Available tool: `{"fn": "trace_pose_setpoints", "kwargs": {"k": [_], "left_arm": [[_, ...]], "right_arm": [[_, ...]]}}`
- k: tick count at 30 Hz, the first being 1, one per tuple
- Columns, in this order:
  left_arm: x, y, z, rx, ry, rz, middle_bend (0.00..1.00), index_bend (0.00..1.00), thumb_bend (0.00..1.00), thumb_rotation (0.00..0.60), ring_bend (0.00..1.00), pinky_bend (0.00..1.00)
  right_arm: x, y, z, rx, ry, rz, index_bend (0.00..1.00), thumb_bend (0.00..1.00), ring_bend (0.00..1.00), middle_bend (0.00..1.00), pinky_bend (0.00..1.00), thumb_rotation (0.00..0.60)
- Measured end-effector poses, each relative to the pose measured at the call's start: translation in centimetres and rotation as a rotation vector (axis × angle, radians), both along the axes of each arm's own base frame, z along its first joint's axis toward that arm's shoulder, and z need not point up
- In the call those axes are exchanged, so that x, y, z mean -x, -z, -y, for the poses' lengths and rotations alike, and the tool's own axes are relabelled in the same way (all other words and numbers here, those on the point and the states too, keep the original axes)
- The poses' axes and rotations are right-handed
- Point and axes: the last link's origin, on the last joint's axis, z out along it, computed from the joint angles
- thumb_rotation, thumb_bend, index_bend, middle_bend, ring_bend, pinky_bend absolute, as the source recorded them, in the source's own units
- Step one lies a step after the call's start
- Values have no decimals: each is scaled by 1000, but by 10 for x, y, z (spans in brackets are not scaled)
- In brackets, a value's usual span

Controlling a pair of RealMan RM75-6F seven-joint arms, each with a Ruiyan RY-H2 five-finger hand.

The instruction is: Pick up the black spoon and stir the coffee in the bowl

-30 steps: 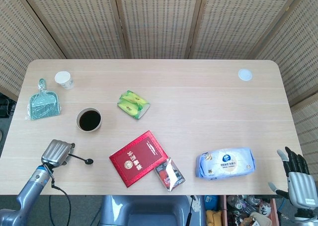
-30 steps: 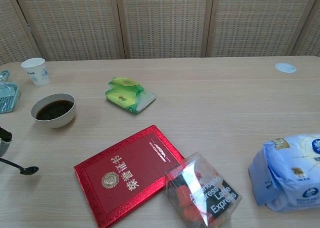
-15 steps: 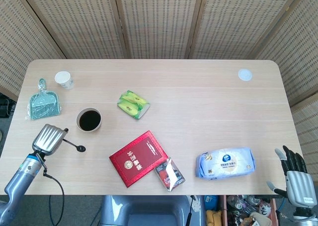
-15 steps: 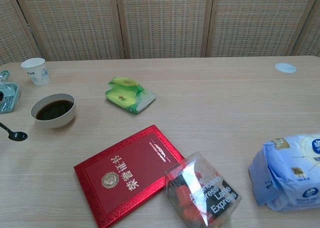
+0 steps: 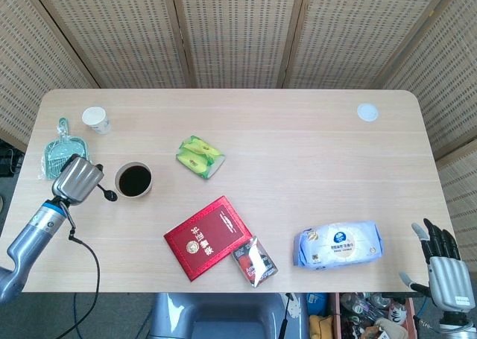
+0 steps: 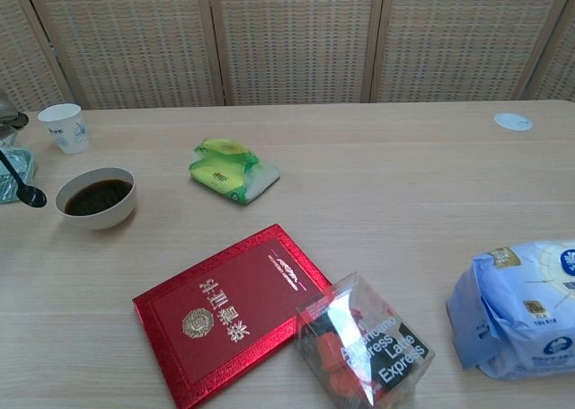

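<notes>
The left hand (image 5: 75, 179) has its fingers closed round the handle of the black spoon (image 5: 106, 194), carrying it clear of the surface (image 5: 298, 145) just beside the coffee bowl (image 5: 133, 180). The spoon's long axis slopes down and away from the hand, scoop end lowest and pointing toward the bowl. Brought in too low, the scoop could likely knock the rim, tipping the bowl or slopping coffee; the right hand (image 5: 445, 268), fingers spread and empty, idles off the surface's edge.

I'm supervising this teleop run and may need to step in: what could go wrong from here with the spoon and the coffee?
The left hand holds the black spoon close beside the bowl, outside its rim. Coming in too low could knock the bowl and slosh the coffee. The green packet and red booklet lie near enough that a spill could reach them.
</notes>
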Motion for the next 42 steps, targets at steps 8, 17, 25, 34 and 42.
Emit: {"fn": "trace_pose_setpoints", "kwargs": {"k": [8, 17, 25, 34, 42], "left_arm": [[-7, 14, -26, -6, 51, -104, 784, 663, 445, 600, 710, 740], [-18, 40, -49, -7, 71, -166, 784, 665, 445, 600, 710, 740], [-27, 65, -56, 14, 90, -198, 784, 666, 445, 600, 710, 740], [-36, 86, -51, 51, 118, -199, 784, 668, 445, 600, 710, 740], [-47, 93, -58, 41, 116, -179, 784, 667, 445, 600, 710, 740]], "right_arm": [[2, 0, -1, 2, 12, -1, 0, 235, 0, 0, 0, 600], [5, 0, 0, 4, 32, -5, 0, 235, 0, 0, 0, 600], [6, 0, 1, 2, 43, -9, 0, 236, 0, 0, 0, 600], [10, 0, 1, 1, 56, -8, 0, 236, 0, 0, 0, 600], [12, -1, 0, 6, 67, -6, 0, 236, 0, 0, 0, 600]]}}
